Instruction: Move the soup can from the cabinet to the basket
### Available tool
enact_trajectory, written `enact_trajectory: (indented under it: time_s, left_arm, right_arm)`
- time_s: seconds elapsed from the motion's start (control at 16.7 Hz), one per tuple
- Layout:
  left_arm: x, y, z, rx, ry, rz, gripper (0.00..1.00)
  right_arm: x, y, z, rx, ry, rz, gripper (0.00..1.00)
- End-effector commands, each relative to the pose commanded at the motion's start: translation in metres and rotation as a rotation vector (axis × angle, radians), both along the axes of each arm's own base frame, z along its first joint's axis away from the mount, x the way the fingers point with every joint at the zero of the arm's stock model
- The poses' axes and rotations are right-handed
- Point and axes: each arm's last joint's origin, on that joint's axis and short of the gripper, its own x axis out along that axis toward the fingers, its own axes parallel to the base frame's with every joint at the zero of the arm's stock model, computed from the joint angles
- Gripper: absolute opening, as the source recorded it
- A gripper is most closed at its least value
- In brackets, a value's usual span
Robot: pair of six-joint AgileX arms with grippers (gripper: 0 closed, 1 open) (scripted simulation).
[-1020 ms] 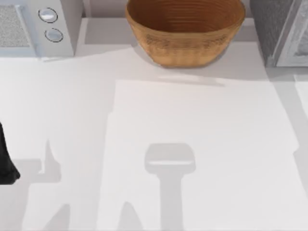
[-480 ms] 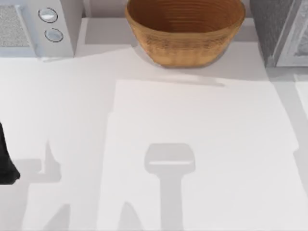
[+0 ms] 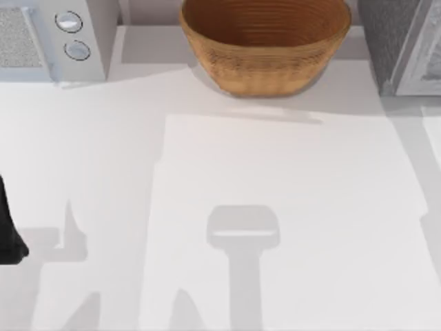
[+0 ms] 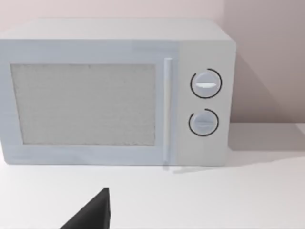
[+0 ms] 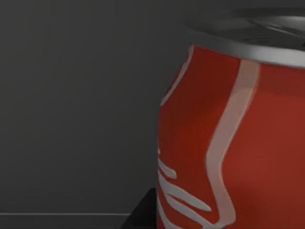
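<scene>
The basket (image 3: pixel 265 45) is sitting at the top centre of the top view, on the white tabletop (image 3: pixel 275 207), upright w/ its opening facing up and its interior showing bare wicker. The cabinet (image 3: pixel 393 38) is occupying the upper right corner of that frame, w/ its pale framed door (image 3: pixel 427 65) facing the bottom edge; it is standing just beside the basket, apart from it. A white microwave (image 3: pixel 48 38) is standing at the upper left corner, two round knobs toward the basket side; in the left wrist view the microwave (image 4: pixel 114 93) is showing its mesh panel and both knobs front-on. The left arm (image 3: pixel 8 231) is showing as a dark shape at the left edge of the top view, low on the tabletop and well apart from the basket; a dark tip of the left gripper (image 4: pixel 93 214) is sitting at the bottom of the left wrist view, state of its fingers: cannot tell. In the right wrist view the soup can (image 5: pixel 233 138) is standing upright at the right of the frame, red label w/ white script, grey metal rim on top, against a dark grey wall and floor, close to the camera. A dark wedge is showing at the can's base; state of the right fingers: cannot tell.
</scene>
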Motion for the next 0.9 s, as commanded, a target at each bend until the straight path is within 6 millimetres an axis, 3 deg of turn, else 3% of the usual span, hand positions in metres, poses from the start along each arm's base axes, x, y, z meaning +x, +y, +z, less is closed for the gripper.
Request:
enact_trajectory:
  time_s: [0.12, 0.24, 0.36, 0.66, 0.78, 0.9]
  left_arm:
    - [0.000, 0.000, 0.000, 0.000, 0.000, 0.000, 1.00]
    - [0.000, 0.000, 0.000, 0.000, 0.000, 0.000, 1.00]
    - [0.000, 0.000, 0.000, 0.000, 0.000, 0.000, 1.00]
    - [0.000, 0.000, 0.000, 0.000, 0.000, 0.000, 1.00]
    - [0.000, 0.000, 0.000, 0.000, 0.000, 0.000, 1.00]
    - [0.000, 0.000, 0.000, 0.000, 0.000, 0.000, 1.00]
  right_arm:
    - [-0.002, 0.001, 0.001, 0.001, -0.001, 0.001, 0.00]
    - [-0.017, 0.002, 0.010, 0.001, -0.001, 0.000, 0.00]
    - [-0.048, 0.005, 0.024, 0.001, -0.002, 0.001, 0.00]
    - [-0.152, 0.004, 0.056, 0.001, -0.002, 0.001, 0.00]
    - [-0.175, 0.003, 0.060, 0.001, -0.001, 0.001, 0.00]
    - [-0.180, 0.002, 0.060, 0.001, 0.000, 0.001, 0.00]
